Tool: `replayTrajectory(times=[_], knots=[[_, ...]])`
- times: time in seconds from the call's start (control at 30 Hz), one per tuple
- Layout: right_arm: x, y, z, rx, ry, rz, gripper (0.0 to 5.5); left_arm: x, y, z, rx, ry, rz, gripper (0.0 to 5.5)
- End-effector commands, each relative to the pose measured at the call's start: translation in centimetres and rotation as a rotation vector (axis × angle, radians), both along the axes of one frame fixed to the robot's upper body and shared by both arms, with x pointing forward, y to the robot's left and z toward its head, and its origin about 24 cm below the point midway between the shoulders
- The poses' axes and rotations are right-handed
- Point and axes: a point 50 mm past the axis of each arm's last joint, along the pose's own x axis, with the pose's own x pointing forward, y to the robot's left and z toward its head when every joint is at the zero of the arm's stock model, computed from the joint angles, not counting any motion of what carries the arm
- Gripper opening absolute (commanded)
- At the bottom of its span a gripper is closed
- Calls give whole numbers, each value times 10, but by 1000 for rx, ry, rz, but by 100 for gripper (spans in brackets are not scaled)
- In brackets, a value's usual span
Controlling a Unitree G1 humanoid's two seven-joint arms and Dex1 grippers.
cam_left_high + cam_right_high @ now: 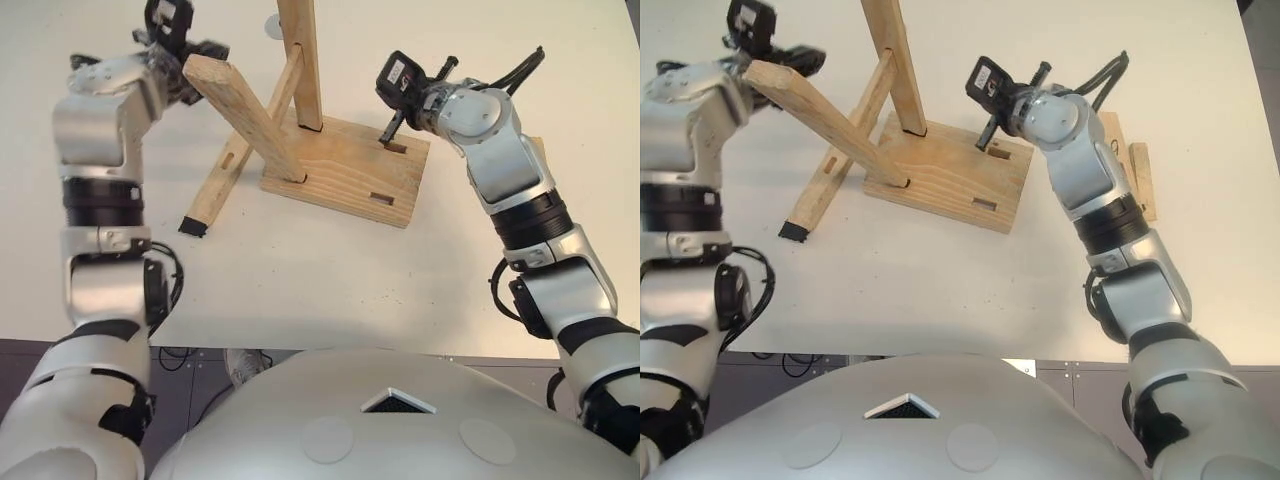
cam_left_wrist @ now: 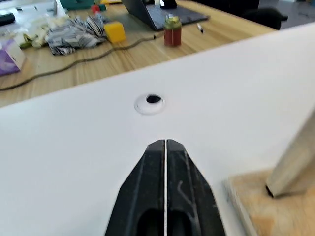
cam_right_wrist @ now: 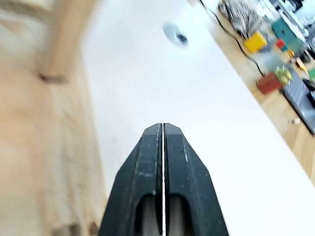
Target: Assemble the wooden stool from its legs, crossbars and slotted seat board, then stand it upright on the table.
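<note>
The slotted seat board [image 1: 345, 170] lies flat on the white table. Two legs stand in its slots: one upright [image 1: 305, 60] and one leaning left [image 1: 245, 115]. A third leg [image 1: 215, 185] with a black foot cap lies flat on the table. My left gripper [image 1: 188, 82] is shut and empty beside the top end of the leaning leg; its fingertips [image 2: 166, 143] are pressed together. Shut and empty too, my right gripper [image 1: 391, 133] points its tip out over the bare table beyond the board.
Spare wooden pieces [image 1: 1140, 165] lie on the table behind my right forearm. A round cable hole [image 2: 149, 102] sits in the table beyond the board. A wooden desk with clutter [image 2: 74, 29] stands past the table's far edge.
</note>
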Motion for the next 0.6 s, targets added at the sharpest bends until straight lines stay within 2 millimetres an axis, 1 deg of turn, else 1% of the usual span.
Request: replayTrajectory(times=[0.03,0.1,0.13,0.2,0.3,0.37,0.43,0.5,0.6], knots=[[15,-21,-13,-81,27,-24,1,-68,5,-1,159,235,-298,0],[16,-24,-21,-102,67,4,1,-94,7,-6,192,339,-386,0],[15,-26,-24,-117,81,20,1,-101,6,-8,201,369,-418,0],[11,-32,-30,-113,134,45,1,-109,-2,-11,175,397,-468,0],[4,-37,-33,-156,191,125,1,-117,-21,-19,108,415,-517,0],[-3,-38,-33,-179,213,182,1,-108,-32,-38,87,382,-437,0],[-14,-41,-34,-184,256,235,1,-97,-44,-56,58,363,-362,0],[-25,-41,-33,-186,289,283,1,-91,-52,-65,-5,368,-326,0],[-52,-32,-25,-89,361,390,1,-68,-61,-75,-57,313,-240,0]])
